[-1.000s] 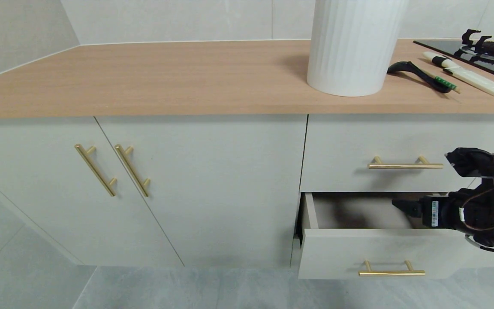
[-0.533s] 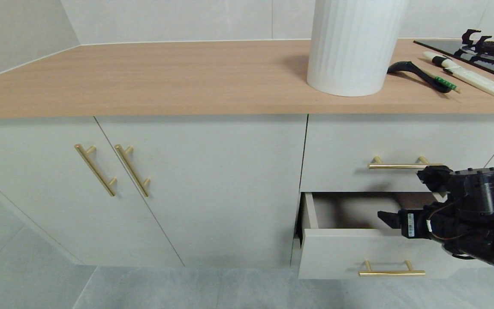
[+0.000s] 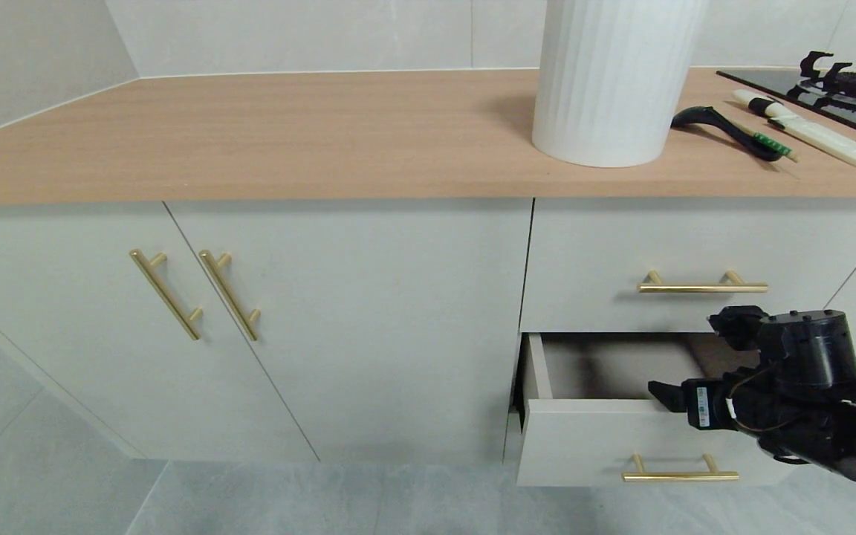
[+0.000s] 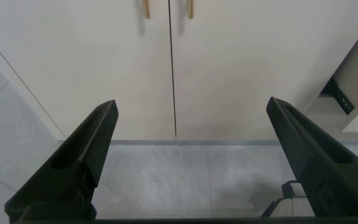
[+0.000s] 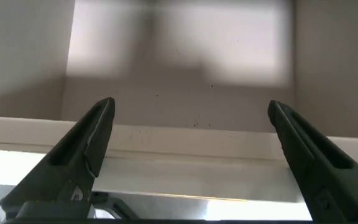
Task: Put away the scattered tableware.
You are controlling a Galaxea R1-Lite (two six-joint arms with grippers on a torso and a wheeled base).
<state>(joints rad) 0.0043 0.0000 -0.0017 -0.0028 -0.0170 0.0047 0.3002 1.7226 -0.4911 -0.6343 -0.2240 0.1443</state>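
Note:
On the wooden counter, far right, lie a black ladle, a green-ended stick and a white knife. Below them the lower drawer stands partly pulled out, its inside bare. My right gripper is open at the drawer's top front edge, both fingers side by side along it. In the right wrist view its fingers frame the drawer's interior. My left gripper is open, low in front of the cabinet doors, holding nothing.
A tall white ribbed container stands on the counter beside the ladle. A black stove sits at the far right. The upper drawer is closed above my right gripper. Two closed doors with gold handles are on the left.
My right gripper has moved left and down, from beside the upper drawer's handle to the open drawer's front edge. The drawer front has shifted slightly outward.

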